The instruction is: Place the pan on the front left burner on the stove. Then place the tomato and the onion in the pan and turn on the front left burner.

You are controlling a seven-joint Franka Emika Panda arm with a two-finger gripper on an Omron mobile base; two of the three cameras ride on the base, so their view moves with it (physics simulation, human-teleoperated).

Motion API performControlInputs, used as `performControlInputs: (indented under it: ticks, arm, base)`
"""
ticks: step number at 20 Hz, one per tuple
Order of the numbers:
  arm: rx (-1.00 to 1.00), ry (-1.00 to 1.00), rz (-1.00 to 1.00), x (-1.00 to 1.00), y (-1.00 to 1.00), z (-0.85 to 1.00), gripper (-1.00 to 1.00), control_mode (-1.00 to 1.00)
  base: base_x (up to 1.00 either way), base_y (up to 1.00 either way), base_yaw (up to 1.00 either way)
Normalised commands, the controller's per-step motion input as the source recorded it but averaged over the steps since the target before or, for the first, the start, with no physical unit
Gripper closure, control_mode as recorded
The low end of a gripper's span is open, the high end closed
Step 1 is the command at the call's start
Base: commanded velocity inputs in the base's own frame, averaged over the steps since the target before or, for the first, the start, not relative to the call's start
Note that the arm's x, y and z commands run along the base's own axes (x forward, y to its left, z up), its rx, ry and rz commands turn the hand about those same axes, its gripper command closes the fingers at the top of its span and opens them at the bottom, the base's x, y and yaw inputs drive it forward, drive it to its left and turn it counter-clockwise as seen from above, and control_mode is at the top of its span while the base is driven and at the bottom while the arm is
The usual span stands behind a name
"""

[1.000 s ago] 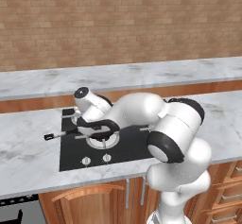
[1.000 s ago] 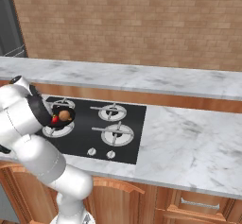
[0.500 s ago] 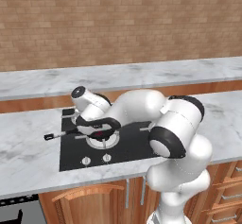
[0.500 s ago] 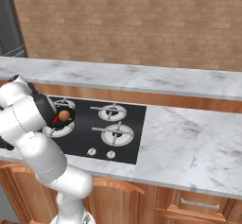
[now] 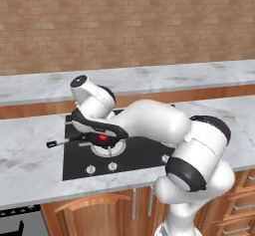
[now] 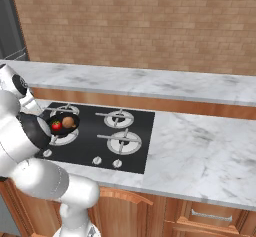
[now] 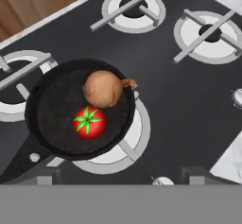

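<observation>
The black pan (image 7: 56, 124) rests on the front left burner (image 7: 134, 140) of the black stove (image 7: 179, 90), its handle (image 7: 21, 164) running toward the lower left. Inside it the brown onion (image 7: 103, 89) and the red tomato (image 7: 90, 122) lie side by side, touching. My gripper (image 7: 122, 176) hangs open just above the pan, fingertips (image 7: 45, 176) wide apart with nothing between them. From the right, the pan (image 6: 62, 123) holds the tomato (image 6: 56, 125) and onion (image 6: 68, 122). From the left, my arm covers most of the pan; the tomato (image 5: 103, 138) and handle (image 5: 62, 142) peek out.
Three other burners (image 6: 124, 142) with grey grates share the cooktop. Small silver knobs (image 5: 90, 169) line its front edge. Marble counter (image 6: 200, 151) stretches right of the stove, with a raised ledge and a brick wall behind and wooden cabinets below.
The jaws have gone from shut to open, and the hand has lifted a little. The onion now lies loose in the pan beside the tomato.
</observation>
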Motion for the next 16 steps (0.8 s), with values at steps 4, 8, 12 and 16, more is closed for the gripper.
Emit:
performControlInputs:
  ticks: [4,8,12,16]
  arm:
    - [0.03,0.01,0.0,-0.7,-0.45,0.06,-1.0,-1.0]
    - [0.01,0.01,0.07,-0.71,-0.48,0.0,-1.0,-1.0]
    - [0.0,0.0,0.17,-0.45,-0.23,0.0,-1.0,-1.0]
    - [0.0,0.02,0.25,-0.16,0.0,0.0,-1.0,-1.0]
  base:
    - [0.0,0.0,0.0]
    - [0.0,0.0,0.0]
    - [0.0,0.0,0.0]
    - [0.0,0.0,0.0]
